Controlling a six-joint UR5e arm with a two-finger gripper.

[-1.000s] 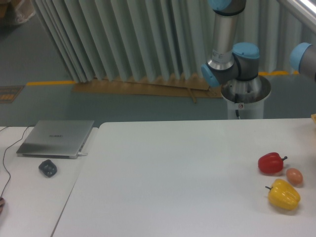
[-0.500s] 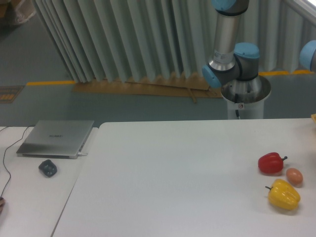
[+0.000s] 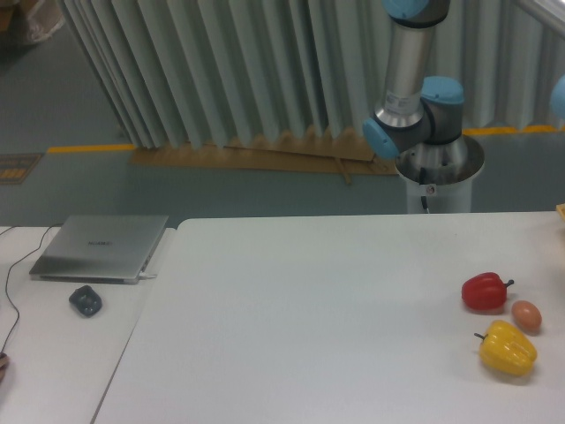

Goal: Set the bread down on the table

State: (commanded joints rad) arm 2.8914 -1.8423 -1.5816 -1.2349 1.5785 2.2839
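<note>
From my feed the gripper's out of frame, so I can't tell its state — only the arm's base and lower joints [image 3: 415,115] show behind the table [image 3: 309,336]. Bread isn't visible anywhere. Near the right edge: red pepper [image 3: 485,291], egg [image 3: 526,315] just beside it, yellow pepper [image 3: 508,348]. Side desk [image 3: 53,353] has a shut laptop [image 3: 100,248] & a mouse [image 3: 86,301].

Even, diffuse overhead illumination with a cool cast; moderately bright overall. The white bench [image 3: 309,309] reads as flat matte, without glare. Objects cast only faint, soft shadows: a thin one beneath the yellow pepper [image 3: 508,348], another beneath the laptop [image 3: 101,247] left of the bench. Focus is soft throughout, with mild compression noise; curtain [image 3: 221,71] folds behind the bench show gentle shading.
</note>
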